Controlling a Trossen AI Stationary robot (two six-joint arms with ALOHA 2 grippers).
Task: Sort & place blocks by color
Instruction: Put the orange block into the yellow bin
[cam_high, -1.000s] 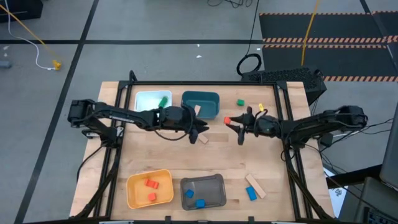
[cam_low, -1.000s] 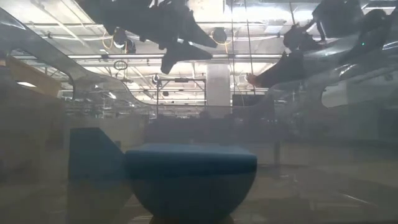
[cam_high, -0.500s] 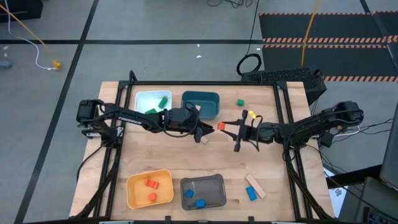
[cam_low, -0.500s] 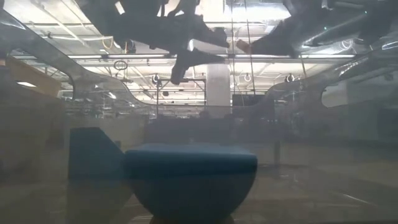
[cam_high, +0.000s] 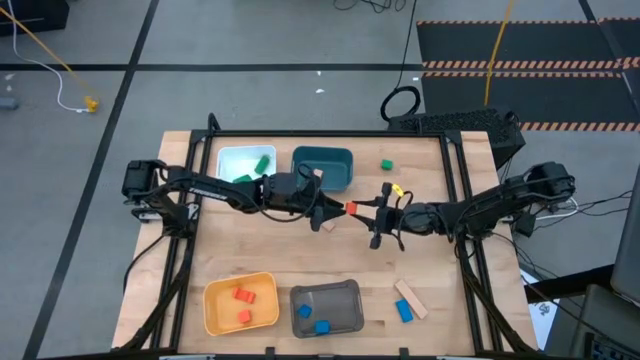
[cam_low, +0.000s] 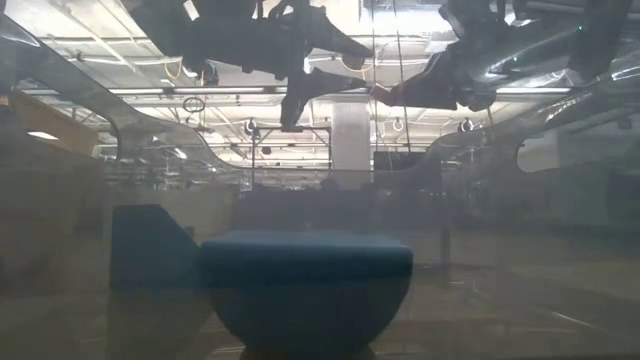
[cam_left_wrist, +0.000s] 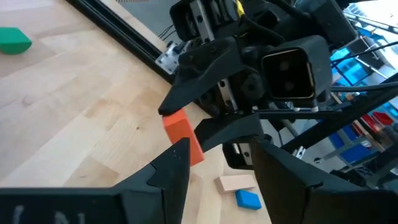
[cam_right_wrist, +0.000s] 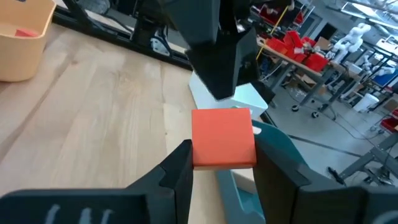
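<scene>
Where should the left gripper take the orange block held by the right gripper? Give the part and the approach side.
Take the free end of the orange block, which juts out past the right gripper, coming in from the left arm's side. The left gripper is open and faces that end. It should probably close on the two faces left bare.

In the low view we see the blue blocks in the grey bin (cam_low: 305, 290) only as a hazy blur, their bases cut off by the lower edge, and the desk surface cannot be made out. In the right wrist view the left pincer (cam_right_wrist: 217, 87) shows above the orange block. The tan block (cam_high: 327, 224) does not touch that pincer.
</scene>
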